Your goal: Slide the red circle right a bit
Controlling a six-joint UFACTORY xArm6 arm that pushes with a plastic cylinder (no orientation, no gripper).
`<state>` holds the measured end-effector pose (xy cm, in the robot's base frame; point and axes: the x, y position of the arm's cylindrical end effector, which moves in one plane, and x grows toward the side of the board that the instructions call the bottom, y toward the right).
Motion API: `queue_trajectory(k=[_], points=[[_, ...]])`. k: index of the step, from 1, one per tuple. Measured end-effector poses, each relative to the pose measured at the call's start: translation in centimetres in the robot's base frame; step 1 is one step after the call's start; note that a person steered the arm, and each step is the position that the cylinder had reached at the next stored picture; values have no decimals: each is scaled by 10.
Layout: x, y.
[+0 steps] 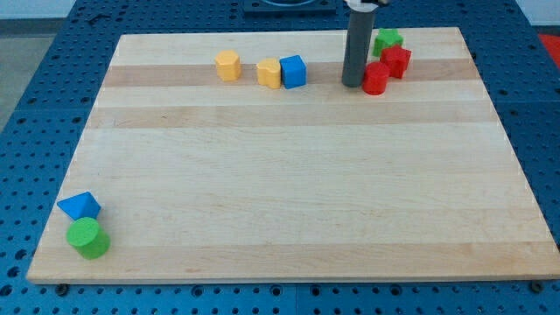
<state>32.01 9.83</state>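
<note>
The red circle (375, 79) is a short red cylinder near the view's top right of the wooden board (289, 210). My tip (353, 84) stands just to the left of it, touching or nearly touching its left side. A red star-shaped block (396, 60) sits right behind the red circle, up and to its right, touching it. A green star-shaped block (387, 39) lies above that, near the board's top edge.
A yellow hexagon-like block (227, 66), a yellow block (269, 73) and a blue cube (294, 71) line the top left of centre. A blue triangle (80, 206) and a green circle (87, 238) sit at the bottom left corner.
</note>
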Motion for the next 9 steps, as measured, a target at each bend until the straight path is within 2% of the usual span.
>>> queue_trajectory(k=[9], points=[[1,23]])
